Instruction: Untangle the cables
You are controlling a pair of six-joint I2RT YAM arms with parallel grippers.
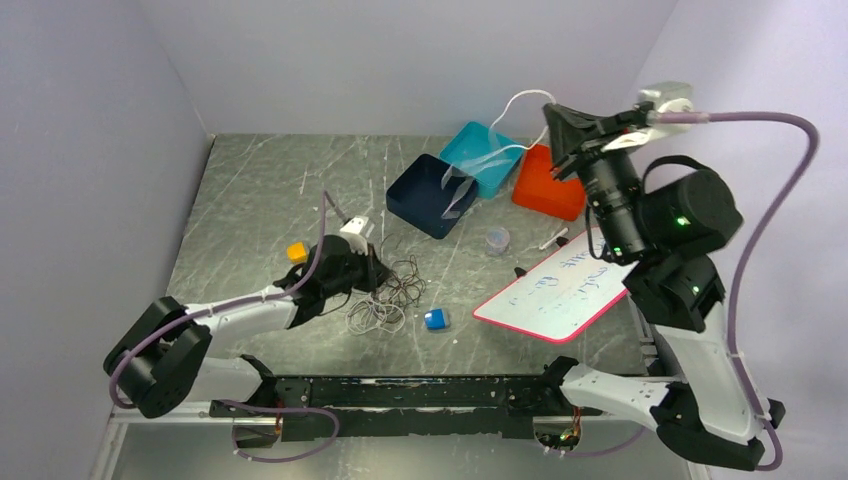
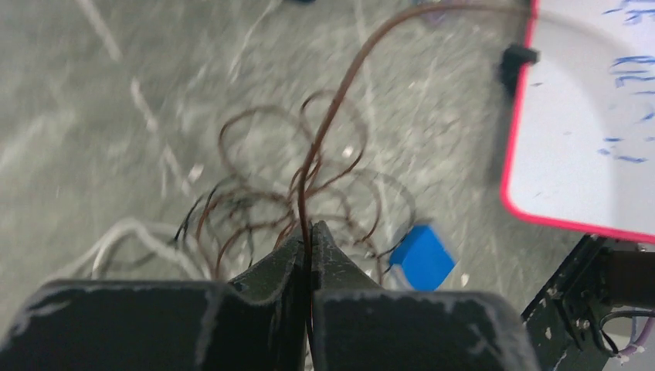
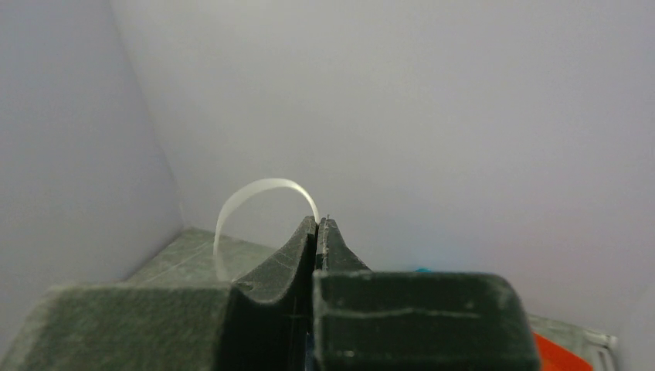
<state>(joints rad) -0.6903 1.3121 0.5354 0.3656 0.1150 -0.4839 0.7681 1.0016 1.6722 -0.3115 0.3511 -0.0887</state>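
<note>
A tangle of thin dark cables [image 1: 404, 281] and whitish-grey cables [image 1: 372, 316] lies on the table in front of the left arm. My left gripper [image 1: 380, 272] is low at the tangle's left edge. In the left wrist view it [image 2: 310, 230] is shut on a dark brown cable [image 2: 337, 108] that rises away from the loops; a whitish cable [image 2: 123, 236] lies to the left. My right gripper [image 1: 550, 110] is raised high at the back right. It [image 3: 317, 222] is shut on a white cable [image 3: 255, 187], which arcs up [image 1: 520, 98] and drops toward the bins.
Navy bin [image 1: 432, 195], teal bin [image 1: 478, 148] and orange bin [image 1: 548, 183] stand at the back. A red-edged whiteboard [image 1: 560, 285] lies at the right, also in the left wrist view [image 2: 587, 116]. A blue block [image 1: 435, 319] sits by the tangle, a yellow block [image 1: 297, 252] to the left, a small cup [image 1: 497, 240] mid-table.
</note>
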